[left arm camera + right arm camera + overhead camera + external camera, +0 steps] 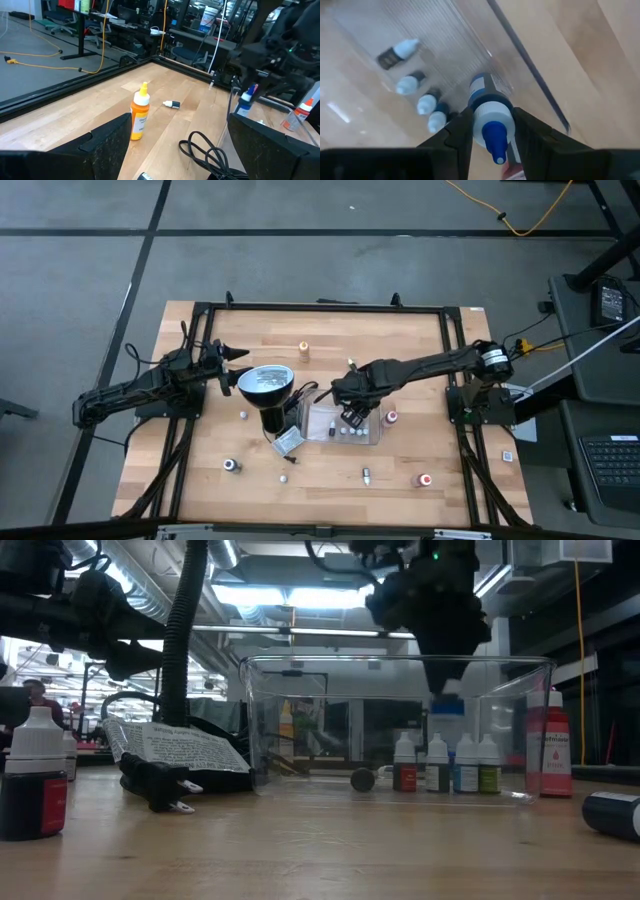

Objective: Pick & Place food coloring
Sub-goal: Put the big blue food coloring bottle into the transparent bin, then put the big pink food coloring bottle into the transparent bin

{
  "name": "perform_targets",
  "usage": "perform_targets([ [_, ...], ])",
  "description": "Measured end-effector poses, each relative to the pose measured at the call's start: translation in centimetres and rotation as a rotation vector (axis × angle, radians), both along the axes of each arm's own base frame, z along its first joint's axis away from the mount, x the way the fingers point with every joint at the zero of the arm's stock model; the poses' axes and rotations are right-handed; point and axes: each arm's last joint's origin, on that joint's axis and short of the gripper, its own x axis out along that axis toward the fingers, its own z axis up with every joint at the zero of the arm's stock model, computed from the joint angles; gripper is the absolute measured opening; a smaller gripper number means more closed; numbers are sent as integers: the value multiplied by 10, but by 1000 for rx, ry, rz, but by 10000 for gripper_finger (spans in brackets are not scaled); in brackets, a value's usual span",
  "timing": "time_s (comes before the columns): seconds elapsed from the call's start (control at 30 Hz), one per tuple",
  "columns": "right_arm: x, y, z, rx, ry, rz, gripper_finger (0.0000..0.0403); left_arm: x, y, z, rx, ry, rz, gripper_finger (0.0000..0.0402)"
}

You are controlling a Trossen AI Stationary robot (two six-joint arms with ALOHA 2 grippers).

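My right hand [492, 132] gripped a blue-capped bottle [489, 112], its length pointing down, directly above the clear tray [372, 435]; my left hand [232, 354] waited open, well apart.

Even, bright overhead light falls on the pale wooden table [330, 340], with soft short shadows. In the low view, ceiling strip lights [300, 595] glare white and the clear rectangular plastic tray [300, 720] reflects them. The right wrist view is blurred.
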Motion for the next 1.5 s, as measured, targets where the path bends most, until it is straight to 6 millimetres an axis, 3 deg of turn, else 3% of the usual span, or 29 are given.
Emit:
perform_targets([
  [0.13, -2, -7, -10, 2, 15, -15, 128, 0, 0, 0, 0, 0, 0, 322],
  [0.37, -1, -8, -9, 5, 5, 7, 149, 0, 0, 0, 1, -1, 0, 322],
  [0.67, 0, -6, 2, 58, 10, 7, 226, 0, 0, 0, 1, -2, 0, 322],
  [0.93, -7, -3, 27, 5, -21, 15, 243, 0, 0, 0, 0, 0, 0, 322],
  [1.27, -44, 15, 64, -23, -65, -92, 244, 0, 0, 0, 0, 0, 0, 322],
  [1.5, -79, 28, 61, -28, -41, -60, 244, 0, 0, 0, 0, 0, 0, 322],
])
